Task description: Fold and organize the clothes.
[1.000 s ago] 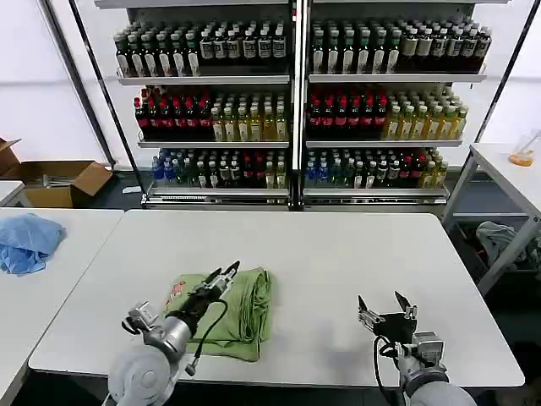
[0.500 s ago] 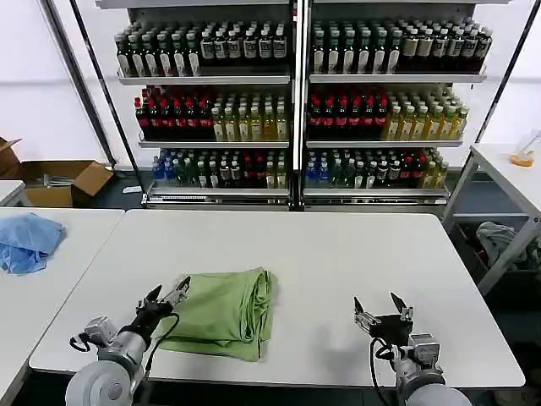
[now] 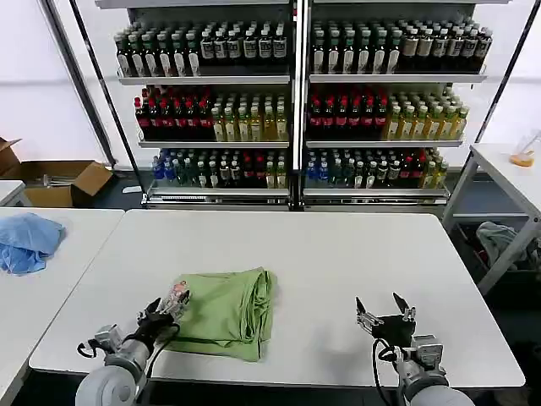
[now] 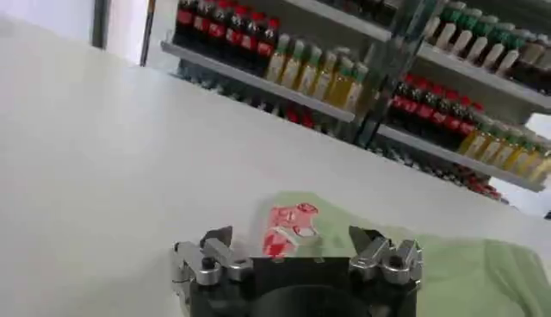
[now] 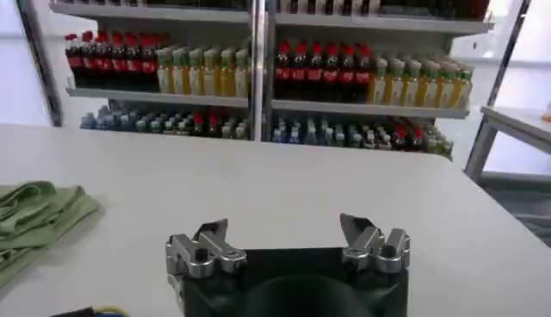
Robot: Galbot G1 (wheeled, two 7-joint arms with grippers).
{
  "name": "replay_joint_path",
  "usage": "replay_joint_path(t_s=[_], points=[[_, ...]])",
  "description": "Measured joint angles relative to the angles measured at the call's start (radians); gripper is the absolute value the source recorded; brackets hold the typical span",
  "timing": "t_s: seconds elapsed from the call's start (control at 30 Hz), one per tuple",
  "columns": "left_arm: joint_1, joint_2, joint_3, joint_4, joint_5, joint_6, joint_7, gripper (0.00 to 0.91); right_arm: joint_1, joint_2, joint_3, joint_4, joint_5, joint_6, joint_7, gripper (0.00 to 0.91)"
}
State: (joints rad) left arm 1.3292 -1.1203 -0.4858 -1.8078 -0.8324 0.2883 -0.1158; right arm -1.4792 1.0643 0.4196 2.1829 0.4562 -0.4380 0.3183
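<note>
A light green shirt (image 3: 224, 311) lies folded on the white table (image 3: 321, 254), near the front left; its red-and-white printed patch (image 3: 177, 293) shows at its left edge. My left gripper (image 3: 167, 309) is open, low over the table at that left edge, with nothing between its fingers. In the left wrist view the left gripper (image 4: 293, 245) faces the patch (image 4: 288, 229) and the green cloth (image 4: 456, 271) beyond it. My right gripper (image 3: 384, 309) is open and empty near the table's front right. The right wrist view has the right gripper (image 5: 286, 234) over bare table, with the shirt (image 5: 34, 215) far off.
A blue cloth (image 3: 25, 240) lies on a second table at the left. Shelves of bottles (image 3: 296, 110) stand behind the table. A cardboard box (image 3: 59, 179) sits on the floor at the back left, and another table (image 3: 507, 169) stands at the right.
My left gripper has moved left and down from over the middle of the shirt to its left edge, by the printed patch. The right gripper has hardly moved.
</note>
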Motion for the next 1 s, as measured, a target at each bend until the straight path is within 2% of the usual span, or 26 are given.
replay_joint_path(t_s=[0.03,0.1,0.13,0.2,0.23,0.4,1.0], points=[[-0.003,-0.002,0.005,0.005,0.001,0.000,0.002,0.645,-0.001,0.000,0.001,0.001,0.000,0.000,0.000,0.907],[-0.012,-0.004,0.012,0.017,-0.001,0.000,0.007,0.474,-0.004,0.000,0.005,0.003,0.000,-0.001,0.001,0.907],[-0.016,-0.004,0.013,0.022,-0.004,0.001,0.009,0.272,-0.005,0.000,0.006,0.004,0.000,-0.001,0.001,0.907],[-0.025,-0.004,0.014,0.030,-0.016,0.005,0.013,0.101,-0.009,0.000,0.011,0.005,0.000,-0.001,0.001,0.907],[-0.029,-0.004,0.013,0.032,-0.027,0.008,0.016,0.071,-0.010,-0.001,0.012,0.006,0.000,-0.001,0.001,0.907],[-0.046,-0.011,0.006,0.054,-0.104,0.020,0.032,0.030,-0.016,-0.002,0.019,0.007,0.002,-0.002,0.002,0.907],[-0.049,-0.039,-0.050,0.030,-0.366,0.028,0.040,0.030,-0.008,-0.007,0.022,0.013,0.009,-0.006,0.005,0.907]])
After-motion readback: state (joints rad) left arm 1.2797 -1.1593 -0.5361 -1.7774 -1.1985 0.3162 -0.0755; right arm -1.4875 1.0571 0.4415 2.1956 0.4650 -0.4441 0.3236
